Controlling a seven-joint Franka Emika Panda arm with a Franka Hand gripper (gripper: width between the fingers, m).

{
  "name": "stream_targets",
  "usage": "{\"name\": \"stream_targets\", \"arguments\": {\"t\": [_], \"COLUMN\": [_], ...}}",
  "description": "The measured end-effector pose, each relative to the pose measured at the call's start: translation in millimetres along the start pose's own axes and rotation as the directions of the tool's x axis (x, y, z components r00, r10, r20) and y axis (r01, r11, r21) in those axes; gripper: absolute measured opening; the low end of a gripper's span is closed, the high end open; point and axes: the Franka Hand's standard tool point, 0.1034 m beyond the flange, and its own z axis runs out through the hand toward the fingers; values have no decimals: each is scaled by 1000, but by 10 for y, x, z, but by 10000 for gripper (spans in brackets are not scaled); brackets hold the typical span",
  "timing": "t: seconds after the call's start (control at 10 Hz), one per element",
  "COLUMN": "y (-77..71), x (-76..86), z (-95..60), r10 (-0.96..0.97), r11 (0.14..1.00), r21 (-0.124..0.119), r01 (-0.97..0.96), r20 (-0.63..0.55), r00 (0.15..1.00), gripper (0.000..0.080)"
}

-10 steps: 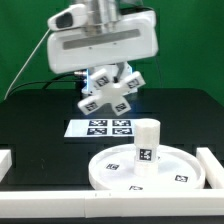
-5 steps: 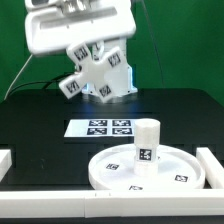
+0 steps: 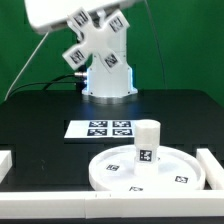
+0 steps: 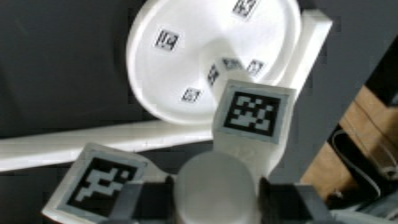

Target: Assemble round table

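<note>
The round table's disc [image 3: 110, 166], white, rimmed and tagged, lies at the front on the exterior view's right. The short white cylinder leg [image 3: 147, 141] stands upright on it. My gripper [image 3: 88, 30] is high above the table at the exterior view's upper left, tilted. It is shut on a white cross-shaped part with several square tags [image 3: 97, 45]. In the wrist view the fingers [image 4: 151, 197] flank this part's rounded white stem [image 4: 222, 190], and its tags [image 4: 258, 110] face the camera. The disc [image 4: 187, 40] shows far beyond it.
The marker board [image 3: 100, 127] lies flat behind the disc. White border rails run along the exterior view's right [image 3: 212, 165], left [image 3: 5, 162] and front [image 3: 60, 205]. The arm's white base [image 3: 108, 80] stands at the back.
My gripper has risen and swung toward the exterior view's upper left, tilting the held cross-shaped part. The disc and leg have not moved.
</note>
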Motion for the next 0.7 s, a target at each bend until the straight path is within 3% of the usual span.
{"name": "stream_targets", "arguments": {"t": [0.2,0.3,0.4,0.7], "y": [40,78,204,398], "x": [-23,-33,29,22], "z": [9,29,38,171], "r10": [9,12,30,68], "r11": [1000,999,996,988], "r21": [-2,46,78,125], "r01": [-9,-15,-37,-89], "r20": [5,49,87,160], "r00": [1000,999,996,985], "gripper": [216,216,216,216]}}
